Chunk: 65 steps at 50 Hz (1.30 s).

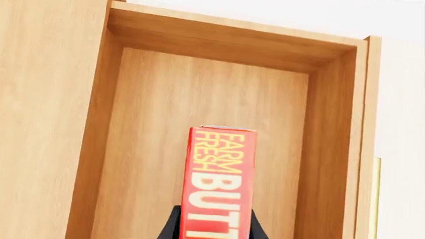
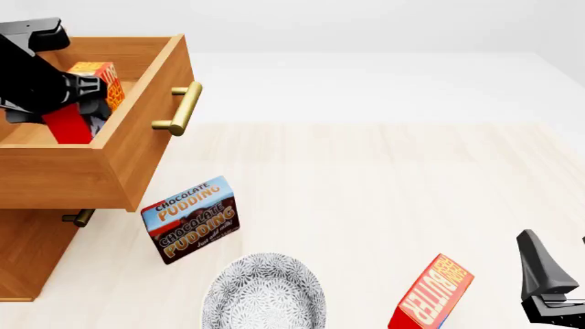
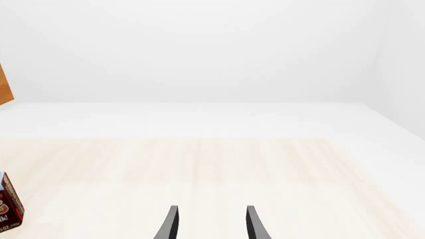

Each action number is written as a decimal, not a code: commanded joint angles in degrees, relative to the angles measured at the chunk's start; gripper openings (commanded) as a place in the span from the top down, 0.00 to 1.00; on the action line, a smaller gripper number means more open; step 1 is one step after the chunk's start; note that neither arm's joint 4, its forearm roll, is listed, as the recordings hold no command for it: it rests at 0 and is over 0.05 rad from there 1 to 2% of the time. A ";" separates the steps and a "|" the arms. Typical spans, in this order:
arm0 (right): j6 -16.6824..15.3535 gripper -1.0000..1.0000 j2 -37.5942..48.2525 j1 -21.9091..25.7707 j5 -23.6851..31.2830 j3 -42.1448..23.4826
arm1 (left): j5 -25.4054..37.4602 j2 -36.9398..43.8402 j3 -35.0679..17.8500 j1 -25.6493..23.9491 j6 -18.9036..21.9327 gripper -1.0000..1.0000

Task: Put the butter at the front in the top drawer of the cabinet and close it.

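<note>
At the far left of the front view the cabinet (image 2: pixel 23 257) stands with its top drawer (image 2: pixel 137 157) pulled well out, the brass handle (image 2: pixel 183 108) facing the open table. The left gripper (image 2: pixel 82 103) reaches down into that drawer with its fingers clamped on the butter (image 2: pixel 92 96); the left wrist view shows the carton (image 1: pixel 219 184) held between the two dark fingers (image 1: pixel 256 229) above the bare wooden drawer floor, clear of the walls. That grip looks meant to lower the carton inside without catching a side; it does not yet appear to rest on the floor, though I cannot tell for certain. The release and the closing of the drawer are not yet done.

Just right of the cabinet, below the drawer front, the chocolate pudding box (image 2: pixel 190 219) stands tilted on the table, and near it a patterned grey bowl (image 2: pixel 263 295). Further right a second butter carton (image 2: pixel 431 293) leans on the tabletop. At the far right the right gripper (image 2: pixel 549 288) waits low over the table (image 2: pixel 384 185), its fingers (image 3: pixel 171 221) apart and holding nothing, well away from the drawer, probably kept out of the left arm's way
</note>
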 commanded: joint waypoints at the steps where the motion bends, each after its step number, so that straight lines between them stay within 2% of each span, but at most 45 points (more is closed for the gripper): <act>1: 0.00 0.00 -0.09 0.01 0.03 0.05 | -0.36 0.51 0.55 -0.62 0.66 0.00; 20: 0.00 0.00 -0.09 0.00 0.03 0.05 | 3.19 -0.31 -3.25 0.88 2.52 0.00; 43: -0.01 0.00 -0.09 0.00 0.03 0.05 | 4.72 -3.01 -2.26 0.97 3.46 0.00; 65: 0.00 0.00 -0.09 0.00 0.03 0.05 | 7.56 -9.39 -1.05 -0.56 3.57 0.00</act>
